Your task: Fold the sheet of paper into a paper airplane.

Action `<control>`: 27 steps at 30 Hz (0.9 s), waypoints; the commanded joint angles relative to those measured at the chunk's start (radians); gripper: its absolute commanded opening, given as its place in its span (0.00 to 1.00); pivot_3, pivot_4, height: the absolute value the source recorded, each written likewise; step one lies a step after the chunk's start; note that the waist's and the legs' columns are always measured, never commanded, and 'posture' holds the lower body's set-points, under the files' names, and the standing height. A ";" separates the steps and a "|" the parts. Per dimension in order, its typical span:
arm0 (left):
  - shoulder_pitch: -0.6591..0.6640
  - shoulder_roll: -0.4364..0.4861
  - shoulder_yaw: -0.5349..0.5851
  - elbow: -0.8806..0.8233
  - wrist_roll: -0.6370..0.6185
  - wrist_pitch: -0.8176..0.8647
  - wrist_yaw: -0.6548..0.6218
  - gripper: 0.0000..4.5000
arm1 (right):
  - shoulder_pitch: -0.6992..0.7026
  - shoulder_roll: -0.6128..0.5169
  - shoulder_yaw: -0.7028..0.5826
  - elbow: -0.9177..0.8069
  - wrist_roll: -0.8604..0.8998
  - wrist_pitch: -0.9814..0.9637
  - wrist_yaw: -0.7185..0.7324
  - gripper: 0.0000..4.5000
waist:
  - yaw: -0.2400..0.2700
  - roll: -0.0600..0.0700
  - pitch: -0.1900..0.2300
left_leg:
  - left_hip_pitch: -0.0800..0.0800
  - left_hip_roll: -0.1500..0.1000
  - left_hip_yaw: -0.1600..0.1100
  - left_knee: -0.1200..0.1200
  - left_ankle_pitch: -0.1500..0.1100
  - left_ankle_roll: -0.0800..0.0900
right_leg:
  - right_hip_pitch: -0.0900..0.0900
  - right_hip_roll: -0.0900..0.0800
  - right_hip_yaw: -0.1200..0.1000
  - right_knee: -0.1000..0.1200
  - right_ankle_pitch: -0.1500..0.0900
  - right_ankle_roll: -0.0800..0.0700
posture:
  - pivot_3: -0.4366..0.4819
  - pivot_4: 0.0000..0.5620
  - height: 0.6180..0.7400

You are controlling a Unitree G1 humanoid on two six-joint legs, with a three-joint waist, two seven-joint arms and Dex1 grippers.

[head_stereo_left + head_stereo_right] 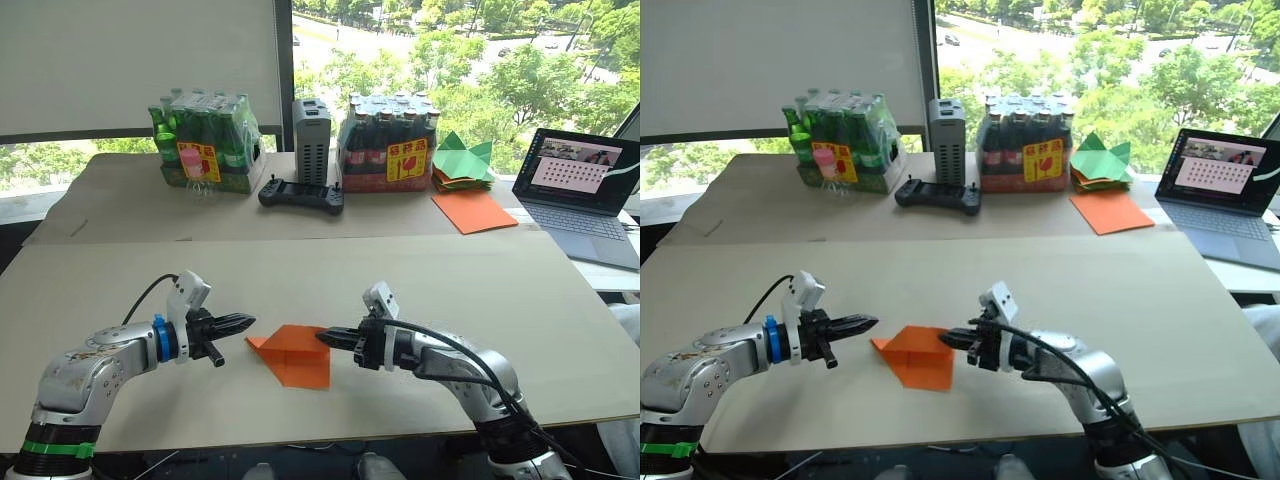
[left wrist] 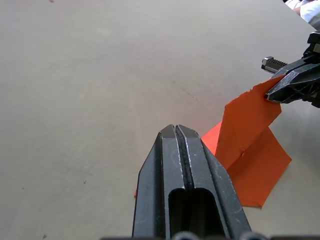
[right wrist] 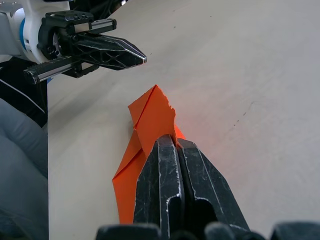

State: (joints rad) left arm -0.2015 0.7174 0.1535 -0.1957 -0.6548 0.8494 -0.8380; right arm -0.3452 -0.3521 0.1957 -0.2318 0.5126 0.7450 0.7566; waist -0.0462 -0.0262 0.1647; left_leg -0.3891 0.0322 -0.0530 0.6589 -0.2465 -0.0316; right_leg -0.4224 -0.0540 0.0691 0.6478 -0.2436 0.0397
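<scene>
Left eye view: the robot's right gripper (image 1: 322, 339) pinches the raised flap of the sheet of paper (image 1: 292, 356), its jaws pressed together on the orange edge, while the rest of the partly folded sheet lies flat on the bench (image 1: 480, 300) beneath and just ahead of those jaws. Across from it, the left gripper (image 1: 250, 321) hangs with its jaws pressed together on nothing, their tips just beside the sheet's near corner but apart from it. From the left wrist view, the lifted flap stands tilted up beyond the closed jaws, with the right gripper's tips clamped on its upper edge. From the right wrist view, the flap's point rises just past the jaws, and the left gripper's tips hover a little beyond it. Well beyond both sets of jaws, at the far side of the bench, sit two shrink-wrapped packs of bottles (image 1: 205, 140), a black handheld controller (image 1: 301, 193), a smooth orange sheet (image 1: 473, 210), a pile of green paper shapes (image 1: 462, 160) and an open laptop (image 1: 585, 195).
</scene>
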 commanded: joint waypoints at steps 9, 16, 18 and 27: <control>-0.017 -0.020 -0.001 0.017 0.026 -0.037 -0.002 0.00 | -0.107 -0.071 0.098 0.104 -0.507 -0.859 -0.068 0.01 | 0.001 0.000 0.000 | 0.000 0.000 0.000 0.000 0.000 0.000 | 0.000 0.000 0.000 0.000 0.000 0.000 | 0.48 0.27 1.00; -0.012 -0.024 -0.005 0.021 0.034 -0.048 -0.002 0.00 | -0.124 -0.145 0.202 0.290 -0.971 -1.352 -0.311 0.01 | 0.001 0.000 0.000 | 0.000 0.000 0.001 0.000 0.000 0.000 | 0.000 0.000 0.000 0.000 0.000 0.000 | 0.48 0.27 1.00; -0.014 -0.024 -0.007 0.022 0.035 -0.051 -0.002 0.00 | -0.141 -0.179 0.254 0.340 -1.141 -1.434 -0.399 0.01 | 0.001 0.000 0.000 | 0.000 -0.001 0.001 0.000 0.000 0.000 | 0.000 -0.001 0.000 0.000 0.000 0.000 | 0.48 0.27 1.00; -0.012 -0.022 -0.009 0.028 0.038 -0.059 0.000 0.00 | -0.123 -0.181 0.293 0.398 -0.975 -1.457 -0.282 0.14 | -0.001 0.000 0.000 | 0.001 -0.001 0.000 0.000 0.000 0.000 | 0.001 -0.001 0.001 0.000 0.000 -0.001 | 0.48 0.27 1.00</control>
State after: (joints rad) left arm -0.2047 0.6933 0.1397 -0.1580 -0.6196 0.8097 -0.8368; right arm -0.4746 -0.5439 0.5018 0.1892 -0.5715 -0.7280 0.4341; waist -0.0469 -0.0266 0.1647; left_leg -0.3879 0.0316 -0.0526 0.6590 -0.2464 -0.0317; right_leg -0.4212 -0.0547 0.0697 0.6482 -0.2433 0.0392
